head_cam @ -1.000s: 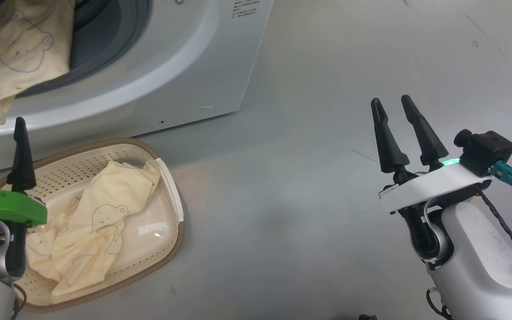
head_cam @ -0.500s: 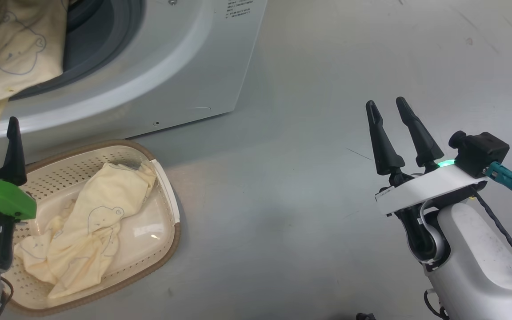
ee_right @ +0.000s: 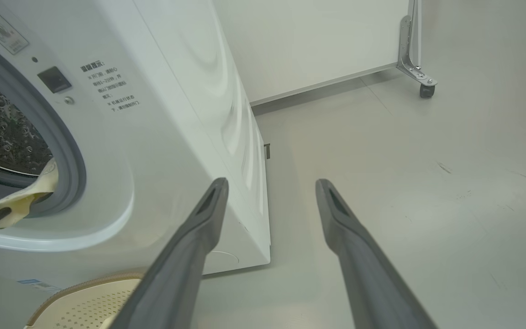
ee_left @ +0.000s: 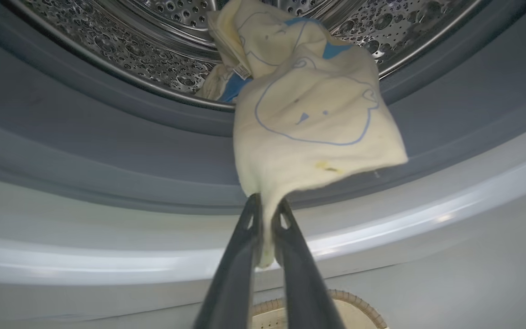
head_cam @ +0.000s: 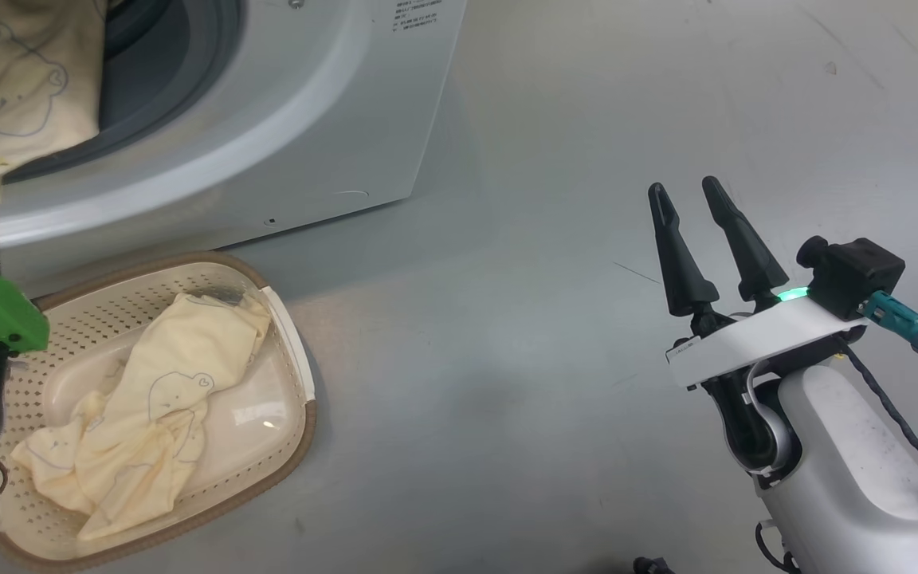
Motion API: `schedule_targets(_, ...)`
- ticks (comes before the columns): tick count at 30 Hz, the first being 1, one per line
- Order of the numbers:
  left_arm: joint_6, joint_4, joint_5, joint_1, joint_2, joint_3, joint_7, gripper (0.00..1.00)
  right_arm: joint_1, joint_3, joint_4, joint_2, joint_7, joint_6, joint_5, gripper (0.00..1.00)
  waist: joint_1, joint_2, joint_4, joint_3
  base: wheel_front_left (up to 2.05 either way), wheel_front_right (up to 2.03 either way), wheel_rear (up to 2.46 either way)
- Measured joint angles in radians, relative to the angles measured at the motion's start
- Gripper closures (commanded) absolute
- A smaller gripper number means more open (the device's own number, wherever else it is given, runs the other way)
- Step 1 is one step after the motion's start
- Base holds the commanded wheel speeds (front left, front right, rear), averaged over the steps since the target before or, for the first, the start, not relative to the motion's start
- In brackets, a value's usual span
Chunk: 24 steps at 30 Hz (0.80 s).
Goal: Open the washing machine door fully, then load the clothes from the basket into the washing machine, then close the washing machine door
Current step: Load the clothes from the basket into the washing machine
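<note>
Left jaws pinching garment [ee_left: 313,123] tip, right jaws apart — empty

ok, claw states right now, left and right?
Left claw: closed on the hanging corner of the pale yellow soft bear-print garment.
Right claw: open, empty.

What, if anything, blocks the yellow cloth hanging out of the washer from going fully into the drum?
Nothing visible blocks it. The hanging garment drapes over the grey gasket, its lower corner pinched in the left gripper. Beyond the gasket the drum mouth is open, with the rest of the cloth lying inside.
</note>
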Motion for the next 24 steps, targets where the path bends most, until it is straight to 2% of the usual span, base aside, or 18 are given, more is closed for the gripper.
schedule_targets(6, -0.006, 0.014, 0.001, -0.069, 0.0, -0.003, 0.031, 1.0, 0.0, 0.0, 0.0, 0.004, 0.0, 0.0, 0.0, 0.0, 0.0, 0.0, -0.006, 0.006, 0.0, 0.0, 0.0)
schedule_targets(14, -0.007, 0.072, -0.006, -0.232, 0.002, 0.007, 0.131, 1.0, -0.013, 0.035, -0.002, 0.016, 0.0, 0.0, 0.002, 0.0, 0.0, 0.0, -0.024, 0.037, 0.0, 0.0, 0.0)
schedule_targets(18, 0.011, 0.122, -0.016, -0.296, 0.004, 0.03, 0.176, 1.0, -0.033, 0.061, -0.001, 0.029, 0.0, 0.0, 0.002, 0.0, 0.0, 0.0, -0.048, 0.053, 0.0, 0.0, 0.0)
schedule_targets(20, 0.027, 0.133, -0.025, -0.336, 0.004, 0.063, 0.167, 1.0, -0.036, 0.068, 0.0, 0.034, 0.0, 0.0, 0.002, 0.0, 0.0, 0.0, -0.063, 0.06, 0.0, 0.0, 0.0)
schedule_targets(24, 0.078, 0.104, -0.069, -0.455, -0.007, 0.177, 0.045, 1.0, -0.043, 0.067, 0.0, 0.041, 0.0, 0.0, 0.005, 0.0, 0.0, 0.0, -0.096, 0.075, 0.0, 0.0, 0.0)
